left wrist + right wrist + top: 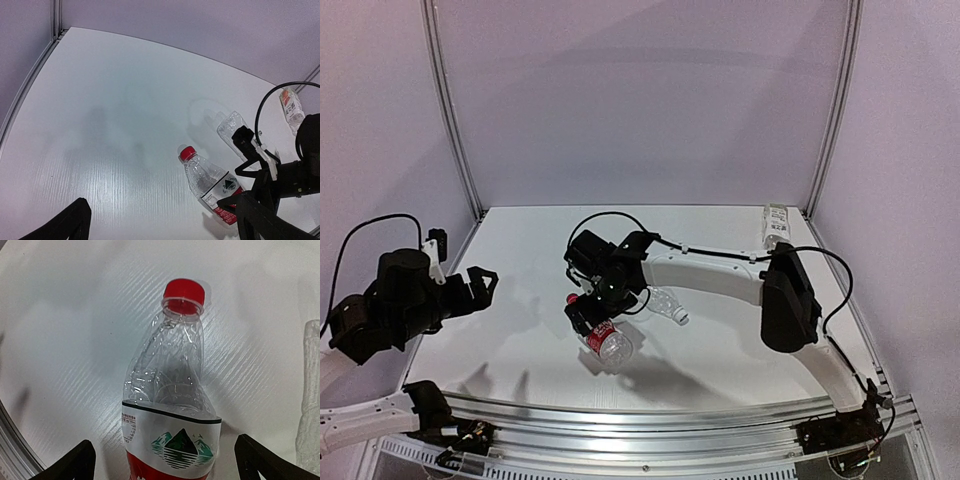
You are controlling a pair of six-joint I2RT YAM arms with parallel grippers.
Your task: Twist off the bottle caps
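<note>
1. Looking down from above, we see the red-labelled bottle (607,342) lying on its side near the middle of the white table (520,250). Its red cap (573,298) is on the neck and points to the left.
2. We find the right gripper (595,312) reaching over this bottle with its jaws wide apart. In the right wrist view its fingers (70,465) stand on either side of the labelled body and grip nothing.
3. We see the slim ribbed bottle (665,303) lying just beside the right gripper, on its right.
4. We spot the larger bottle (775,225) at the far right corner, well apart from the other two.
5. We see the left gripper (480,283) hovering at the table's left edge, well apart from every bottle. Its jaws are spread and hold nothing.
</note>
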